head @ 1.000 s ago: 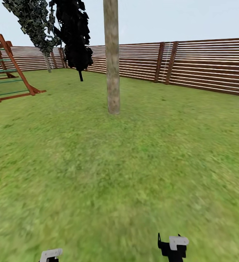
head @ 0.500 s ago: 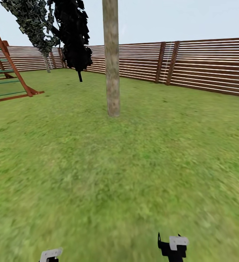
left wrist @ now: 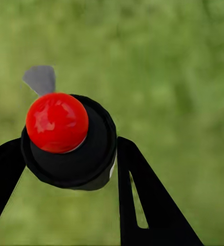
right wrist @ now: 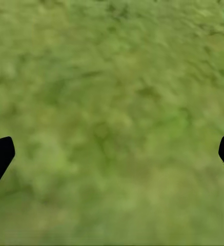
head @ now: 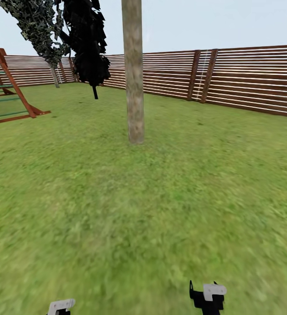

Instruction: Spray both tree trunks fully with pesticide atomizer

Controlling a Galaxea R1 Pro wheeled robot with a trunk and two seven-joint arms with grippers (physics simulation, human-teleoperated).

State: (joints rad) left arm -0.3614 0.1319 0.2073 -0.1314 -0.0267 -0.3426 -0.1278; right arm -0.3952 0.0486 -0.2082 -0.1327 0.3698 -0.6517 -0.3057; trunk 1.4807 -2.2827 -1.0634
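While the left tool (left wrist: 70, 169) clamps the atomizer (left wrist: 68, 141), the tree trunk (head: 134, 74) stands well ahead.

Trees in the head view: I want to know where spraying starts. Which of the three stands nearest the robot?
The pale bare trunk on mid-lawn. The black tree and the speckled tree stand farther back near the fence.
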